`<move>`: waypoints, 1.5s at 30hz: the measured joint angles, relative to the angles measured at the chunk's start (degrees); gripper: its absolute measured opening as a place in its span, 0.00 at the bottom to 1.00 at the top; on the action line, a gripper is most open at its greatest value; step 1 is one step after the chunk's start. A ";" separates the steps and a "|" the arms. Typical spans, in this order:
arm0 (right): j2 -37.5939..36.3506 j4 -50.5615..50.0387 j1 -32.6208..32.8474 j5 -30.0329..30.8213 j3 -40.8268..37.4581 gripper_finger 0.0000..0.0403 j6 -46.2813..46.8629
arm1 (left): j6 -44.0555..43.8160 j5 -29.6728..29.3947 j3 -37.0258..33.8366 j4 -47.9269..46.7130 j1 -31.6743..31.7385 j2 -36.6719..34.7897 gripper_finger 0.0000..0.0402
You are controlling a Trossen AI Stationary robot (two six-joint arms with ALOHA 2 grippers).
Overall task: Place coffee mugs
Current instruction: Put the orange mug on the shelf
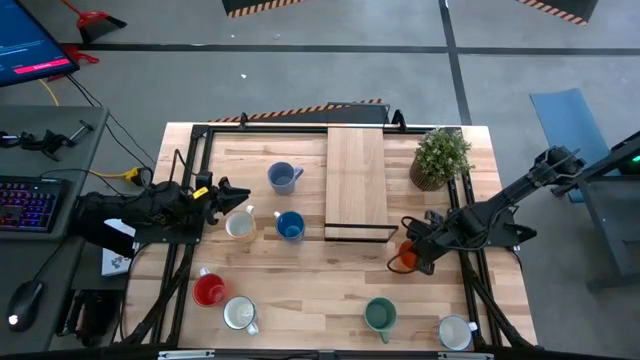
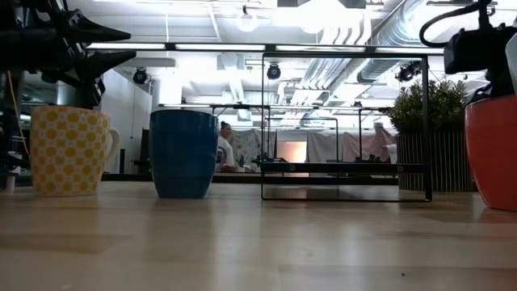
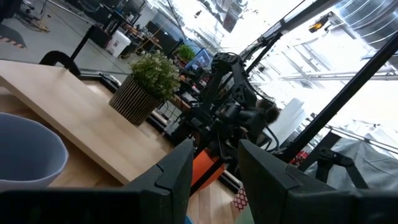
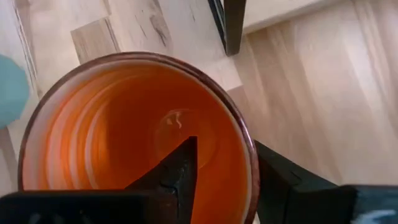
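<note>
Right gripper [image 1: 408, 257] open astride the orange mug's [image 1: 403, 259] wall; left gripper [image 1: 228, 196] spread and empty, above the table [image 1: 300, 290].
Left to right: left gripper sits at the left side, fingers apart, just beside the cream dotted mug [image 1: 240, 225]. Red mug [image 1: 209, 291] and a white mug [image 1: 240, 314] near-left. Light blue mug [image 1: 283, 178] far-left of centre, dark blue mug [image 1: 290, 226] nearer, right of the cream one. Wooden board on a black rack [image 1: 356, 183] at far centre. Green mug [image 1: 379, 316] at the near edge. Orange mug stands on the table right of centre, just near of the rack's corner, one finger [image 4: 177, 168] inside, the other outside its wall. Potted plant [image 1: 440, 158] far-right. Another white mug [image 1: 455, 332] near-right corner.
</note>
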 joint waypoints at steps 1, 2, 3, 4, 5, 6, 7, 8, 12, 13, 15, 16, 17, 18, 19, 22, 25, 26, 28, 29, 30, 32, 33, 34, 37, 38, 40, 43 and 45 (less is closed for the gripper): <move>0.00 0.03 -0.15 0.14 -0.01 0.28 0.68 | 0.00 0.01 0.00 -0.15 -0.01 -0.01 0.29; 0.00 0.02 -0.21 0.47 -0.01 0.28 1.29 | 0.00 0.01 0.00 -0.52 0.00 -0.01 0.29; 0.00 0.02 -0.31 0.90 -0.01 0.28 1.71 | 0.00 0.00 0.00 -0.98 -0.01 -0.02 0.29; 0.00 0.04 -0.46 1.28 -0.01 0.28 2.14 | 0.00 0.01 0.00 -1.35 0.00 0.00 0.29; 0.00 0.04 -0.58 1.45 -0.01 0.28 2.37 | -0.02 0.01 0.00 -1.60 0.00 0.00 0.29; 0.00 0.02 -0.69 1.45 -0.01 0.26 2.59 | -0.02 0.01 0.00 -1.82 -0.01 0.00 0.29; 0.00 0.04 -0.88 1.29 -0.01 0.24 2.80 | 0.00 0.01 0.00 -2.13 0.01 -0.02 0.29; 0.00 0.00 -0.96 0.55 -0.01 0.21 2.79 | 0.00 0.01 0.00 -2.44 -0.01 0.00 0.29; -0.02 -0.62 -1.01 -0.84 -0.01 0.04 3.62 | 0.64 0.01 0.00 -2.47 -0.01 -0.02 0.29; -0.01 -0.88 -1.01 -0.90 -0.01 0.02 4.11 | 0.94 0.01 0.00 -2.46 0.01 -0.01 0.29; 0.00 -1.65 -0.99 -0.84 0.15 0.02 6.21 | 0.94 0.01 0.00 -2.46 -0.01 -0.02 0.29; 0.00 -2.76 -1.01 -0.87 0.52 0.01 6.18 | 0.94 0.01 0.00 -2.46 -0.01 -0.02 0.29; 0.00 -4.22 -1.01 -1.00 1.19 0.01 5.82 | 0.94 0.01 0.00 -2.46 0.00 -0.02 0.29; 0.00 -6.08 -1.02 -1.02 2.16 0.01 5.84 | 0.93 0.01 0.00 -2.46 -0.01 -0.02 0.29; 0.00 -8.17 -1.01 -1.04 3.40 0.01 5.99 | 0.92 0.01 0.00 -2.46 -0.01 -0.02 0.29; -0.02 -15.81 -0.96 -0.45 8.15 0.01 5.87 | 0.94 0.01 0.00 -2.46 -0.01 -0.01 0.29; -0.02 -23.89 -0.94 1.60 14.10 0.00 5.84 | 0.96 0.01 0.00 -2.46 -0.01 -0.02 0.29; -0.04 -26.37 -0.94 2.64 16.37 0.00 5.92 | 0.94 0.01 0.00 -2.46 -0.01 -0.02 0.29; -0.04 -31.13 -0.94 4.86 21.20 0.00 5.94 | 0.96 0.01 0.00 -2.46 -0.01 -0.02 0.29; -0.04 -33.30 -0.94 6.25 23.71 0.00 5.90 | 1.00 0.01 0.00 -2.46 -0.01 -0.02 0.29; -0.04 -35.38 -0.94 7.66 26.21 0.00 5.86 | 0.98 0.01 0.00 -2.46 -0.01 -0.02 0.29; -0.04 -39.50 -0.97 10.13 30.95 0.00 5.92 | 1.03 0.01 0.00 -2.46 -0.01 -0.02 0.29; -0.04 -41.52 -0.97 11.81 33.26 0.00 5.98 | 1.03 0.01 0.00 -2.46 -0.01 -0.02 0.29; -0.07 -43.15 -1.01 13.89 35.29 0.00 6.03 | 1.03 0.01 0.00 -2.46 0.01 -0.01 0.29; -0.09 -44.87 -2.03 22.37 40.44 0.00 4.35 | 1.03 0.01 0.00 -2.46 0.01 0.00 0.29; -0.09 -44.81 -2.95 24.99 41.64 0.00 2.60 | 1.05 0.01 0.00 -2.46 -0.01 -0.01 0.29; -0.07 -43.60 -5.89 29.52 43.44 0.00 -1.80 | 1.03 0.01 0.00 -2.46 0.00 -0.02 0.29; 0.00 -37.48 -12.03 33.10 44.47 0.00 -10.62 | 1.03 0.01 0.00 -2.46 0.00 -0.02 0.29; 0.02 -31.58 -17.13 33.76 44.37 0.00 -16.85 | 1.03 0.01 0.00 -2.46 0.00 -0.02 0.29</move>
